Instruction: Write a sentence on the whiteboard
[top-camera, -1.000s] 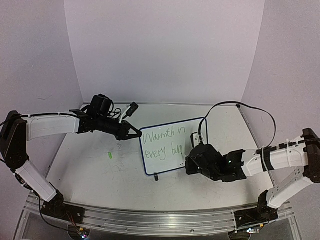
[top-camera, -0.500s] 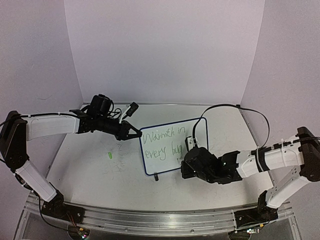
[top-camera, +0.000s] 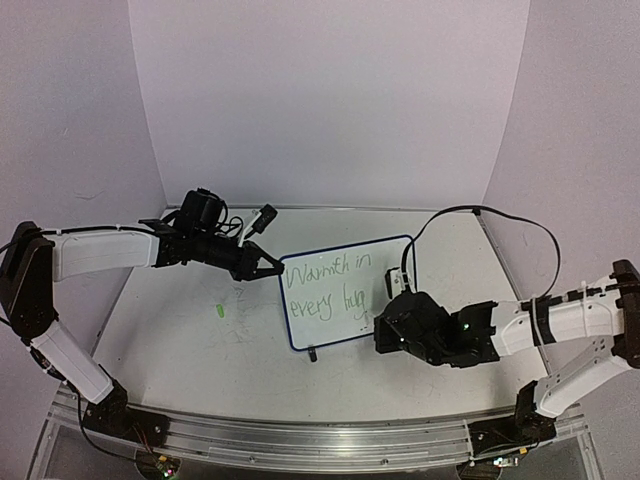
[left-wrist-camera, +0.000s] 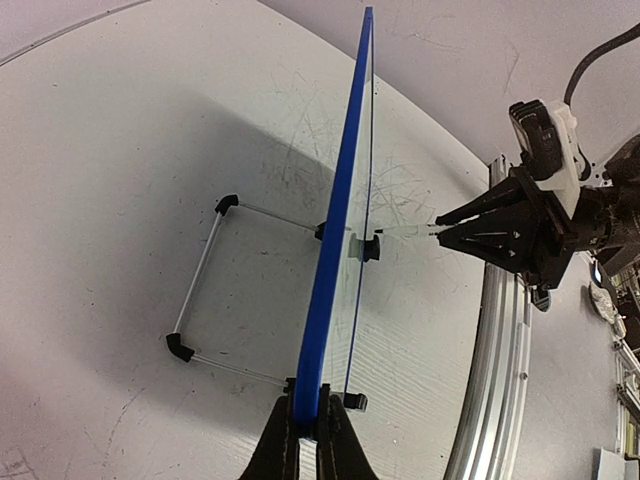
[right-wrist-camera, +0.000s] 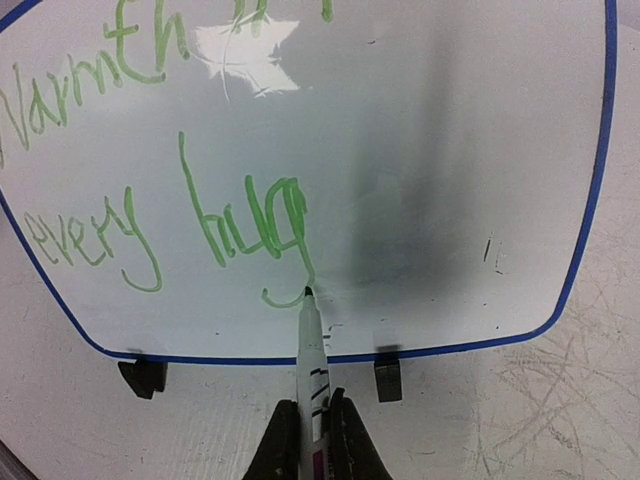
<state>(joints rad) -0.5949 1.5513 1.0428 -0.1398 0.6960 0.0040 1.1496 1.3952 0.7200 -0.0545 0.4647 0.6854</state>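
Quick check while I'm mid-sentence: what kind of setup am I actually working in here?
Most likely a lab robot test cell, not a classroom. Plain blank walls box in a scribble-marked white tabletop, and the left arm and right arm are bolted to an aluminium rail at its near edge.

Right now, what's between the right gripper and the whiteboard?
A marker: the right gripper is shut on it, and its tip is just off the whiteboard at the end of the sentence. Clearest in the right wrist view.
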